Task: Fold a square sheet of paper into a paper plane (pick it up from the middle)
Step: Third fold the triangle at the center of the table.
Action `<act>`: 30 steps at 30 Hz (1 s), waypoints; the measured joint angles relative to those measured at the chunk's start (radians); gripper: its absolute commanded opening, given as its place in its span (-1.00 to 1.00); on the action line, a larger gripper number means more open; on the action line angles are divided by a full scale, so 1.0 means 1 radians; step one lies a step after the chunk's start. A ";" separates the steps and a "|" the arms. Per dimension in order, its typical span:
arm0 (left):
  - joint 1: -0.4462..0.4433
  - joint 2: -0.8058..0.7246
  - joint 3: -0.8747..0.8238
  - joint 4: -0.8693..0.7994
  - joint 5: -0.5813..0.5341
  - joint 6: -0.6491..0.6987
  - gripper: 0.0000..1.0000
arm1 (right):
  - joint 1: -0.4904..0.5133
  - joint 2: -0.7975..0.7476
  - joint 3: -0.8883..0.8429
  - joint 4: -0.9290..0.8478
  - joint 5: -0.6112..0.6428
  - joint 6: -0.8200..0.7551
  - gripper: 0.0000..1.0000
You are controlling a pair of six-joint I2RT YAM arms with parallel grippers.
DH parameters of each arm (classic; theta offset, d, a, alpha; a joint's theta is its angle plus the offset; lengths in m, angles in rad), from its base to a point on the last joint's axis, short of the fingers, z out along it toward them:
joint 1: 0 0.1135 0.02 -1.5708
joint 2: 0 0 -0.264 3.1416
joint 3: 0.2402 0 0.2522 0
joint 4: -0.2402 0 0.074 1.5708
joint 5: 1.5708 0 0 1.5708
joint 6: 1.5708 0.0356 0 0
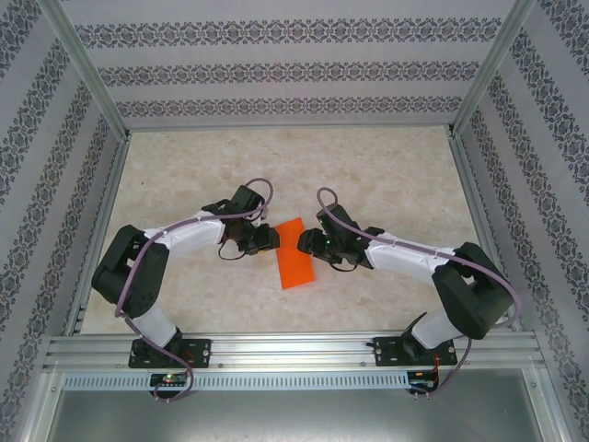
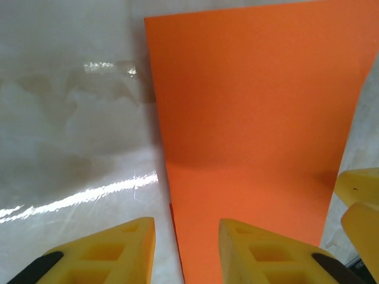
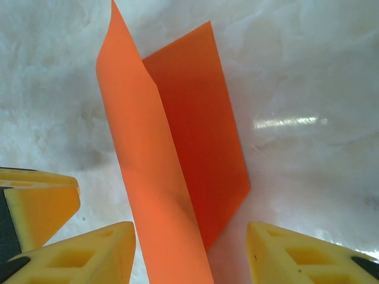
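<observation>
From above I see the paper [image 1: 296, 253] mid-table, a narrow folded strip with its long axis running near-to-far and bare table [image 1: 386, 175] all round. The left gripper [image 1: 269, 238] and right gripper [image 1: 311, 243] flank its long edges.

On my left wrist camera, the spread fingers straddle the paper's edge, and the sheet runs off frame.

On my right wrist camera, the spread fingers sit either side of a raised flap, with its near end cut off.
</observation>
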 measured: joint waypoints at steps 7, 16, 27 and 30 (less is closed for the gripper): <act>0.000 0.043 0.043 -0.001 0.001 0.010 -0.36 | -0.041 0.108 0.043 0.055 -0.103 -0.054 -0.03; 0.000 0.076 0.056 0.000 0.014 0.024 -0.35 | -0.066 0.199 0.082 0.092 -0.174 -0.101 -0.32; -0.006 0.008 0.030 0.000 0.014 0.094 -0.22 | -0.066 0.207 0.016 0.196 -0.173 -0.023 -0.64; -0.021 -0.020 0.023 0.001 0.011 0.124 -0.14 | -0.064 0.192 -0.027 0.209 -0.142 0.032 -0.64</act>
